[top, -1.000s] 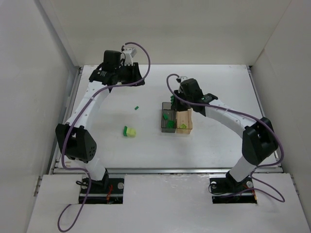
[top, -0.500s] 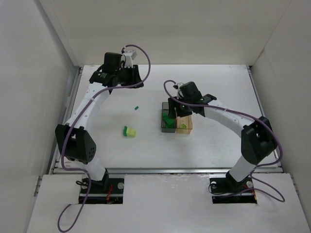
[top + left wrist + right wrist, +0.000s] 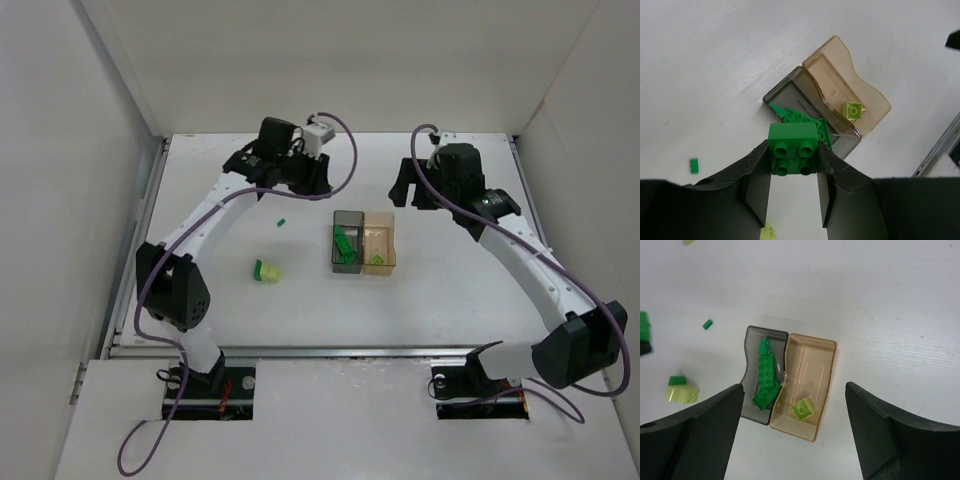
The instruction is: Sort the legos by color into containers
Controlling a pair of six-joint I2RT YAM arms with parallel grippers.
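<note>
My left gripper (image 3: 303,181) is shut on a dark green four-stud lego (image 3: 792,149), held above the table just left of the containers. The smoky grey container (image 3: 340,217) holds several dark green legos (image 3: 765,377). The amber container (image 3: 382,226) joined to it holds one pale yellow-green lego (image 3: 802,409). My right gripper (image 3: 419,192) hangs open and empty, behind and right of the amber container (image 3: 812,360). On the table lie a tiny dark green lego (image 3: 281,222) and a dark green lego (image 3: 258,268) touching a pale yellow-green lego (image 3: 272,273).
White walls enclose the table on the left, back and right. The table's metal side rail (image 3: 940,145) runs along the right side. Both arm bases (image 3: 205,385) stand at the near edge.
My right gripper has opened and pulled back and to the right, away from above the containers. My left arm has swung right toward the containers, still gripping the dark green lego.
</note>
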